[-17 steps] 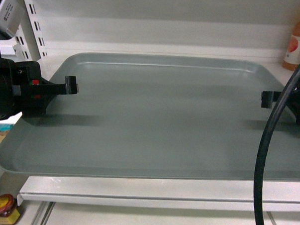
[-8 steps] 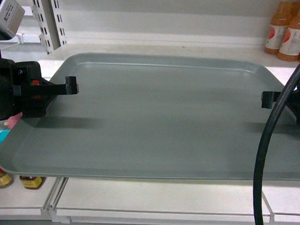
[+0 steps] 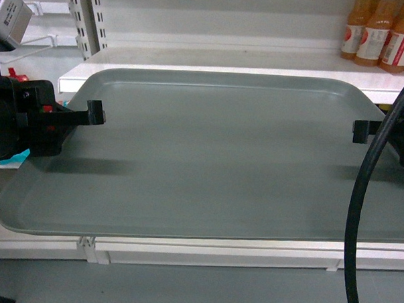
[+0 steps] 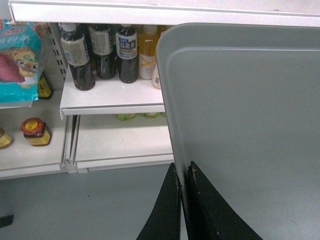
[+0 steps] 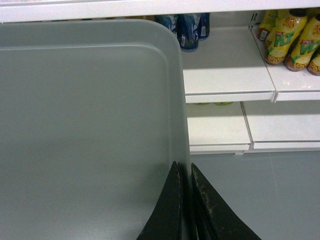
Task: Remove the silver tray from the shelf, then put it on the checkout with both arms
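The silver tray hangs level in the air in front of the shelf, clear of its board. My left gripper is shut on the tray's left rim; in the left wrist view its jaws pinch the rim of the tray over grey floor. My right gripper is shut on the right rim, with the jaws clamped on the edge of the tray. The checkout is out of view.
Orange juice bottles stand on the shelf at top right. Lower shelves hold dark bottles, a jar and yellow bottles. Grey floor lies below the tray. A thick black cable crosses the right of the head view.
The shelf has receded and moved up in the head view, and floor now shows under the tray. The tray and both grippers keep the same hold and place in view.
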Motion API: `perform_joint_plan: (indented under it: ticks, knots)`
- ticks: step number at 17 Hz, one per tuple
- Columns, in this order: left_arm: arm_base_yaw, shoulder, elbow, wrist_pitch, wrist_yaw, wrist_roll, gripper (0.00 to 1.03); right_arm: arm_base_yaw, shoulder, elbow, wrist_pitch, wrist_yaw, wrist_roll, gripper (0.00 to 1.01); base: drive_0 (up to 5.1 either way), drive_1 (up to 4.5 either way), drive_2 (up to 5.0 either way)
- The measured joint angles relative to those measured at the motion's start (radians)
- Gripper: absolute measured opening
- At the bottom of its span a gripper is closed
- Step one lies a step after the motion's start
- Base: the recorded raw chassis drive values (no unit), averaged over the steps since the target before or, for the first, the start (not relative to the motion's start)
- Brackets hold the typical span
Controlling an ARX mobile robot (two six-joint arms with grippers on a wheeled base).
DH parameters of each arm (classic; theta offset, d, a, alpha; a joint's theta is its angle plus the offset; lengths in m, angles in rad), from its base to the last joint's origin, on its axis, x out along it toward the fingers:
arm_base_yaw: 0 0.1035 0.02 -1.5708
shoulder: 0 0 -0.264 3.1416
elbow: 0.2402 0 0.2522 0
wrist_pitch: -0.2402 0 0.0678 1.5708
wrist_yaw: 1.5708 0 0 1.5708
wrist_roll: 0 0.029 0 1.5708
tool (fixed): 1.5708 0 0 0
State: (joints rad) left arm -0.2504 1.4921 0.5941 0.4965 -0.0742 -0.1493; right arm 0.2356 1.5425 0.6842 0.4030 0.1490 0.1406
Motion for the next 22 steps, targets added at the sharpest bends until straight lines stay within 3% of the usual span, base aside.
perform_joint_plan:
  ticks: [22]
  knots:
    - [-0.001,-0.001,-0.003,-0.002,-0.001,0.0,0.03,0.0,0.0,0.001,-0.001,0.001,-0.003,0.03,0.1,-4.12,4.2]
